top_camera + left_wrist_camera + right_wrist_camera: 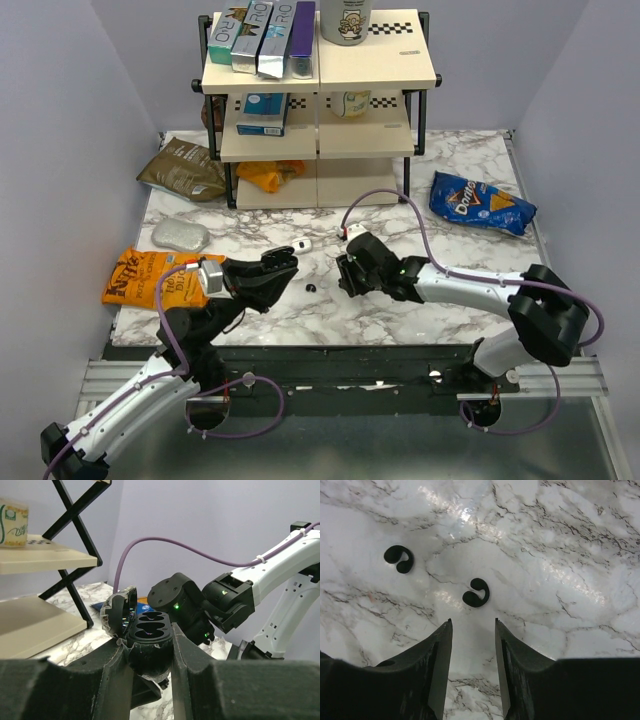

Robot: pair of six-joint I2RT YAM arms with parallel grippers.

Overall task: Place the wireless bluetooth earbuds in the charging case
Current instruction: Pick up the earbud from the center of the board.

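Observation:
My left gripper (278, 272) is shut on the black charging case (149, 631) and holds it above the table with its lid (120, 611) open; both sockets look empty. Two tiny black earbuds lie on the marble: one (476, 592) just ahead of my right gripper's (472, 623) tips, the other (400, 559) farther off to the left. My right gripper (348, 276) is open and empty, low over the table and pointing down. In the top view only one earbud (310, 289) shows, between the two grippers. The right gripper's body (187, 605) sits to the right of the case.
A three-tier shelf (318, 110) with boxes stands at the back. An orange chip bag (150, 277) and a silver pouch (180, 236) lie at the left, a brown bag (183, 170) at the back left, a blue Doritos bag (480, 204) at the right. A small white object (303, 244) lies mid-table.

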